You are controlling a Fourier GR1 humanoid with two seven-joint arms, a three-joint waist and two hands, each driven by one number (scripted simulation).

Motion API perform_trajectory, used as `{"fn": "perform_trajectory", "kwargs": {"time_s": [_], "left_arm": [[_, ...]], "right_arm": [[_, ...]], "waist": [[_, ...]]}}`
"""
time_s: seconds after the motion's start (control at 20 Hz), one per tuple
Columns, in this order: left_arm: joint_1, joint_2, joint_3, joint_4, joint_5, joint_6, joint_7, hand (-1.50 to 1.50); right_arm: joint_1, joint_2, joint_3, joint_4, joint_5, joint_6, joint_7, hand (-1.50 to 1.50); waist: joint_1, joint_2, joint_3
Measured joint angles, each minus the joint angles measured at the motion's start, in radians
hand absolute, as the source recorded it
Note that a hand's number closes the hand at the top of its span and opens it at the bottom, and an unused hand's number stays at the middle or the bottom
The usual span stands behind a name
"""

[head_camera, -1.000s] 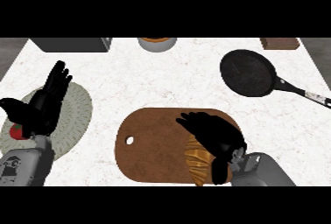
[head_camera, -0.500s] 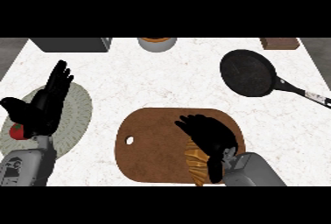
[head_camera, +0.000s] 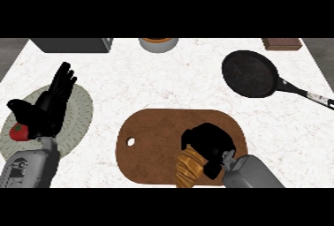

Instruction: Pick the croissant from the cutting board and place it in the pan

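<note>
Right hand (head_camera: pixel 210 142) curled over the croissant (head_camera: pixel 187 170) at the near edge of the cutting board (head_camera: pixel 157 134). Risk: I cover only one end, so it may slip before reaching the pan (head_camera: pixel 251 73).

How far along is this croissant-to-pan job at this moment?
Done: nothing yet. The croissant lies on the cutting board, and the pan has no croissant in it. In hand: the right hand is curled over the croissant's upper end, apparently gripping it. Left: lift it, carry it to the pan at the far right and set it inside. The left hand rests open at the left.
</note>
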Motion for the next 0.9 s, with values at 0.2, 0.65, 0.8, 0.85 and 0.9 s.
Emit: {"fn": "perform_trajectory", "kwargs": {"time_s": [0.2,0.65,0.8,0.85,0.9], "left_arm": [[0.009,-0.005,0.008,0.008,-0.001,-0.014,-0.019,0.0],[-0.007,-0.016,0.015,0.013,-0.015,-0.013,-0.009,0.0],[-0.012,-0.023,0.007,0.011,-0.017,-0.012,-0.006,0.0],[-0.009,-0.027,0.004,0.012,-0.016,-0.013,-0.008,0.0],[-0.017,-0.023,0.007,0.016,-0.012,-0.018,-0.008,0.0]], "right_arm": [[0.013,-0.004,0.004,0.002,0.036,-0.027,-0.061,1.5],[0.034,0.075,-0.027,0.024,0.101,-0.142,0.011,1.5],[0.013,0.115,-0.037,0.051,0.073,-0.22,0.204,1.5],[-0.001,0.125,-0.036,0.056,0.068,-0.261,0.266,1.5],[-0.019,0.134,-0.033,0.059,0.067,-0.306,0.322,1.5]], "waist": [[0.0,-0.001,0.0],[0.001,0.0,-0.001],[0.014,0.001,-0.002],[0.019,0.002,-0.001],[0.022,0.003,-0.001]]}}
